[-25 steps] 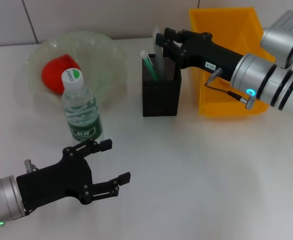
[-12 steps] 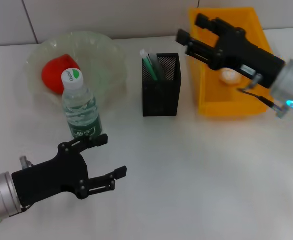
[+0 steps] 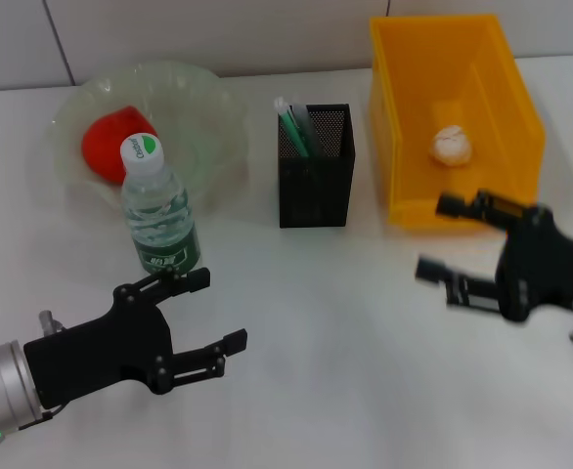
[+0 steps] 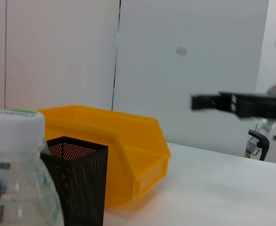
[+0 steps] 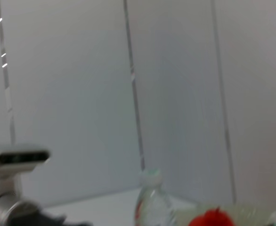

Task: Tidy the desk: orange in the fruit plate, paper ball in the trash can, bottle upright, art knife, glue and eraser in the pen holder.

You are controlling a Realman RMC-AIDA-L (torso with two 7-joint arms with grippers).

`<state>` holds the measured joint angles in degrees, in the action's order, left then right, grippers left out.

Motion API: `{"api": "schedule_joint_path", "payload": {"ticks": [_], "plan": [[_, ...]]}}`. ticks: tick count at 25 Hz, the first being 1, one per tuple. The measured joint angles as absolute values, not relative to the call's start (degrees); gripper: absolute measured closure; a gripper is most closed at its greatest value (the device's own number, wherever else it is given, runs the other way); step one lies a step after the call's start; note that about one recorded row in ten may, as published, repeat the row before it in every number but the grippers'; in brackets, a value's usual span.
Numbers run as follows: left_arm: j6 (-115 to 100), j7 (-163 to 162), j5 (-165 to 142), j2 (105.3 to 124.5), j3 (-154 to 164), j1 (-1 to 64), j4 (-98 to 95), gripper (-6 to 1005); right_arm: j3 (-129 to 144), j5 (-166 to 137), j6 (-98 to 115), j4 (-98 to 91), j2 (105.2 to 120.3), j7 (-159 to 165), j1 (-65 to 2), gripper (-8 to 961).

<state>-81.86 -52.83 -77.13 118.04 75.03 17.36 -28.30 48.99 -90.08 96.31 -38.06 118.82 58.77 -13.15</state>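
Observation:
The clear bottle (image 3: 159, 210) with a white cap stands upright in front of the fruit plate (image 3: 203, 93). The orange (image 3: 113, 145) lies in the plate. The black mesh pen holder (image 3: 314, 181) holds green and white items (image 3: 291, 122). The paper ball (image 3: 451, 145) lies in the yellow trash bin (image 3: 404, 117). My left gripper (image 3: 220, 310) is open and empty, low over the table just in front of the bottle. My right gripper (image 3: 435, 236) is open and empty in front of the bin. The left wrist view shows the bottle (image 4: 15, 174), holder (image 4: 77, 183) and bin (image 4: 114, 146).
A white table (image 3: 345, 371) spreads between my two arms. A white wall runs behind the plate and bin. The right wrist view shows the bottle (image 5: 152, 202) and orange (image 5: 215, 219) far off. The left wrist view shows my right gripper (image 4: 213, 101) in the distance.
My right arm has drawn back from above the pen holder and bin, to the table's right front, uncovering the paper ball. My left gripper has barely moved.

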Motion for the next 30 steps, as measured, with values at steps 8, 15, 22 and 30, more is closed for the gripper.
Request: {"api": "schedule_joint_path", "payload": {"ticks": [8,15,22,30], "plan": [[-81.99,-52.91,-77.17,118.10,75.81,17.76,-28.19,133,47.07,-102.05,98.72,-37.12,119.12,58.50,-13.17,177],[-82.10,-52.69,-77.17,118.13,76.16,17.84,-28.21,133,47.04,-102.24,96.94,-34.75,119.13,58.44,-14.37,177],[-81.96,-52.38,-77.17,118.22,76.58,17.99,-28.21,133,47.07,-102.32,95.93,-32.88,119.16,57.65,-15.21,178],[-82.00,-52.32,-77.17,118.22,76.55,17.81,-28.21,133,47.06,-102.22,95.24,-32.53,119.28,57.50,-15.39,177]]}}
